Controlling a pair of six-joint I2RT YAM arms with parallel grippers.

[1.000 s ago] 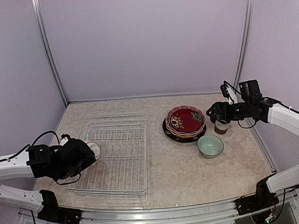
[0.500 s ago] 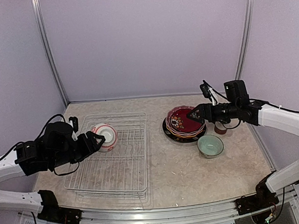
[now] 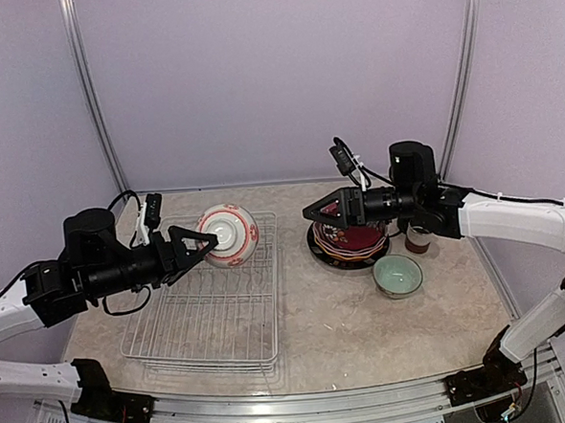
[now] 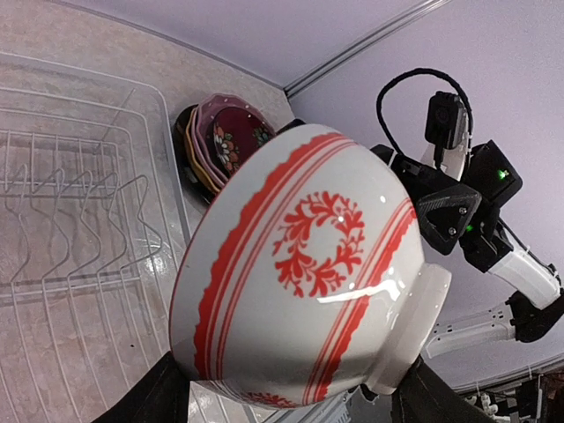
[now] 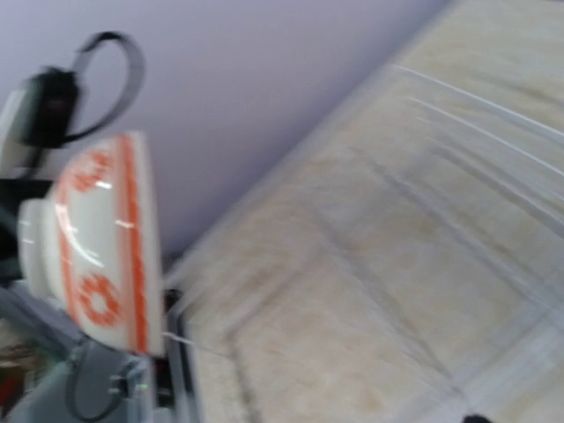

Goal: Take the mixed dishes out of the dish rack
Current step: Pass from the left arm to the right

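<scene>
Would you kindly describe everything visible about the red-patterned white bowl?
The red-patterned white bowl looks like glossy ceramic, with red bands and a scalloped line near the rim, red wreath medallions on the side, and a plain foot ring. It is tipped on its side, held in the air over the dish rack by the left gripper, touching nothing else.

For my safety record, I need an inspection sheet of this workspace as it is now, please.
Surface: beige marbled table, no spill seen.
Job's things: white wire rack holds no dishes; red-patterned white bowl held above it; plate stack with dark red bowl on top, pale green bowl and brown cup stand right of the rack.
Clutter: nothing seen.
Grippers: left gripper shut on the white bowl; right gripper open, empty, pointing toward it.
Cables: a black cable loop on each wrist, touching no dish.
Surroundings: plain lilac walls, metal corner rails.
</scene>
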